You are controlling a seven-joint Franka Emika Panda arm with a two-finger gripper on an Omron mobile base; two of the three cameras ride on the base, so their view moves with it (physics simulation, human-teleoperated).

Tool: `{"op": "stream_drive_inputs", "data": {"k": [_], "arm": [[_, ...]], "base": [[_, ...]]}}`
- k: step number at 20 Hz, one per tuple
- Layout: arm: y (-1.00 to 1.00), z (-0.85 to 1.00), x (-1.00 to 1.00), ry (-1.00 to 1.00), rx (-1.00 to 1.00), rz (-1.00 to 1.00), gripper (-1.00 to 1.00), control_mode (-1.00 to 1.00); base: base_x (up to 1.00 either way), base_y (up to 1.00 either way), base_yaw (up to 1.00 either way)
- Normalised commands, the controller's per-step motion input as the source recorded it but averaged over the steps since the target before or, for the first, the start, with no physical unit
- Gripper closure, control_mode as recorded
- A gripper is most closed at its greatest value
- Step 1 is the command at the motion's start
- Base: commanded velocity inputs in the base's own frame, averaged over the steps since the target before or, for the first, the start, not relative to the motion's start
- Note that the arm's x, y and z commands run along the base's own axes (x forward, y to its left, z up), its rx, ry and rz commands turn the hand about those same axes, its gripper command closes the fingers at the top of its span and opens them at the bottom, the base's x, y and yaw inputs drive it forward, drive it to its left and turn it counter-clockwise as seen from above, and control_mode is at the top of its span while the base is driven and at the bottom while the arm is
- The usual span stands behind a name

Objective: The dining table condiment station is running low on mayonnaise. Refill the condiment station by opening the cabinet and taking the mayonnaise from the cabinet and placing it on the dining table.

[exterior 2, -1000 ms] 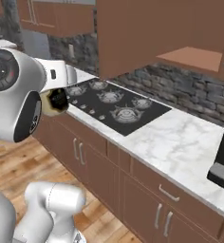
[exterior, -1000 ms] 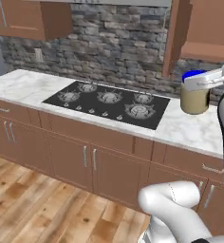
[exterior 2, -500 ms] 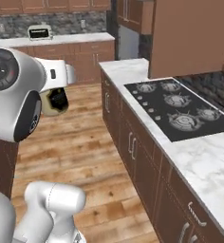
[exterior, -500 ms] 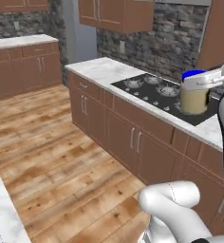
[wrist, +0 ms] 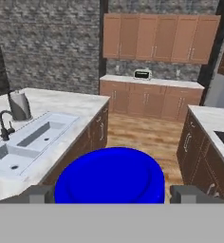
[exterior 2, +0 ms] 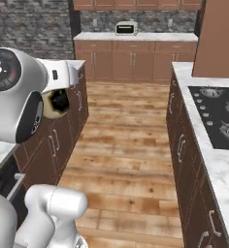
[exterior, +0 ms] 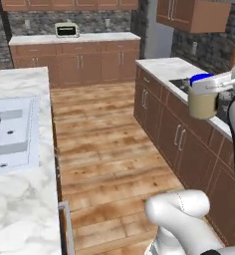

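My gripper (exterior: 210, 91) is shut on the mayonnaise (exterior: 201, 98), a beige jar with a blue lid, and holds it upright in the air over the floor aisle. The hand view has the blue lid (wrist: 109, 179) low in the middle, a dark fingertip (wrist: 39, 193) on either side of it. In the right base view my arm half hides the jar (exterior 2: 56, 103). The dining table (exterior: 17, 149), a white marble island with a sunken sink, lies to the left, apart from the jar. Brown wall cabinets (exterior: 191, 15) hang at upper right; I cannot tell which is the task's.
A black stove (exterior 2: 218, 114) sits in the marble counter (exterior 2: 211, 160) on the right. A wide wooden floor aisle (exterior: 107, 144) runs between counter and island. A kettle (wrist: 19, 105) and faucet (wrist: 4, 127) stand by the island's sink. A toaster (exterior: 66, 30) is on the far counter.
The whole picture has swung from the stove wall to the aisle and island, so the base has turned left. The jar stays in the shut gripper at the same place in view.
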Motion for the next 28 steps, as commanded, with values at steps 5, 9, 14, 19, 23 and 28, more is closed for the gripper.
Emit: {"op": "stream_drive_inputs", "data": {"k": [5, 9, 14, 19, 23, 28], "arm": [[0.0, 0.0, 0.0, 0.0, 0.0, 0.0, 1.0, 1.0], [0.0, 0.0, 0.0, 0.0, 0.0, 0.0, 1.0, 1.0], [0.0, 0.0, 0.0, 0.0, 0.0, 0.0, 1.0, 1.0], [0.0, 0.0, 0.0, 0.0, 0.0, 0.0, 1.0, 1.0], [0.0, 0.0, 0.0, 0.0, 0.0, 0.0, 1.0, 1.0], [0.0, 0.0, 0.0, 0.0, 0.0, 0.0, 1.0, 1.0]], "base": [[-1.0, -0.55, 0.48], [-1.0, -0.41, 0.47], [-1.0, 0.05, 0.53], [-0.8, 0.91, 0.66], [-0.24, 1.0, 0.68], [0.4, 1.0, 0.51]]}}
